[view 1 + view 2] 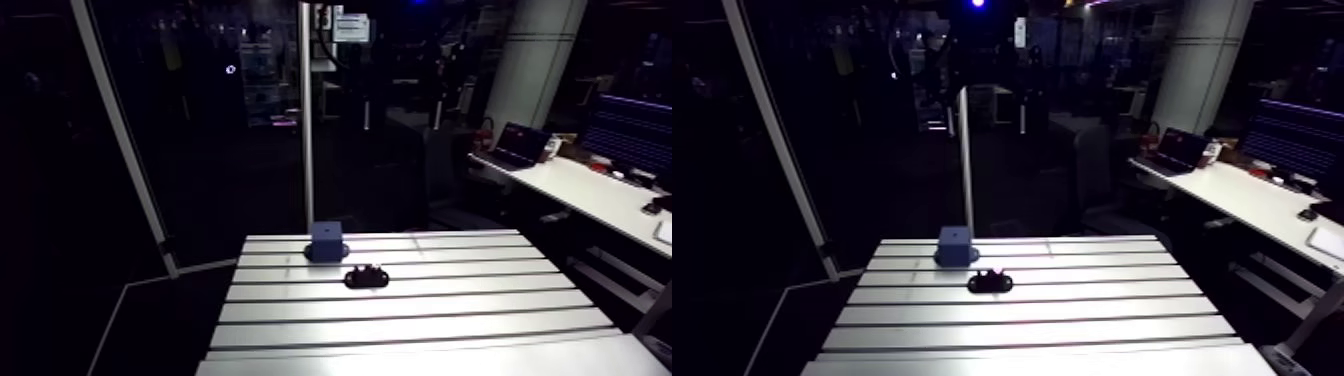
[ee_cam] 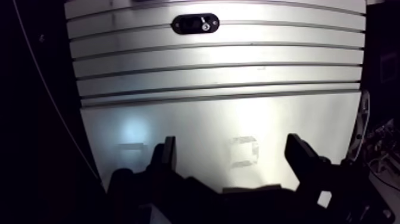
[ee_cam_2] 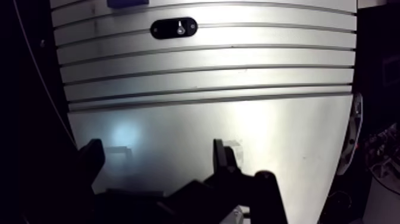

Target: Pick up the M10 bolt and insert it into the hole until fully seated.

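Aluminium slotted worktop (image 1: pixel 420 320) carries, near the arm view's centre, one blue block (image 1: pixel 326 241) and one black oval holder (image 1: pixel 366 276); we see two fingers (image 2: pixel 168 156) spread apart, empty.

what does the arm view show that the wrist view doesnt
Only the arm view: the blue block in full, standing just behind the black holder; the wrist view catches at most a sliver of it. Both views: the gripper, fingers apart, nothing between them, over the slotted table. Both: the table and the black holder.
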`<move>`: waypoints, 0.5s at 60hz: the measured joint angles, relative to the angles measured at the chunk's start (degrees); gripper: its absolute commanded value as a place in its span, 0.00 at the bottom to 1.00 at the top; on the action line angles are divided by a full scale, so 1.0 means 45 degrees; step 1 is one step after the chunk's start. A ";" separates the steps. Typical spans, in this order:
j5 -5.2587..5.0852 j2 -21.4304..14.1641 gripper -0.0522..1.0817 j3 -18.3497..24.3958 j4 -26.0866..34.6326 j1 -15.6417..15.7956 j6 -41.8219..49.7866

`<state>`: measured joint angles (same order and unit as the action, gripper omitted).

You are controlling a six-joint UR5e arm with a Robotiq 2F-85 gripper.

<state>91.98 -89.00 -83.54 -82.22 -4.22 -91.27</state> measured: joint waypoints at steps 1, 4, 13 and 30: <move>-0.0001 0.0000 0.05 0.0000 0.0000 0.0001 0.0000; 0.0002 -0.0010 0.05 0.0018 -0.0008 0.0079 -0.0033; 0.0023 -0.0060 0.05 0.0095 -0.0047 0.0413 -0.0176; 0.0037 -0.0088 0.05 0.0124 -0.0085 0.0624 -0.0266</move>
<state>92.15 -89.39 -82.98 -82.60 -1.41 -92.47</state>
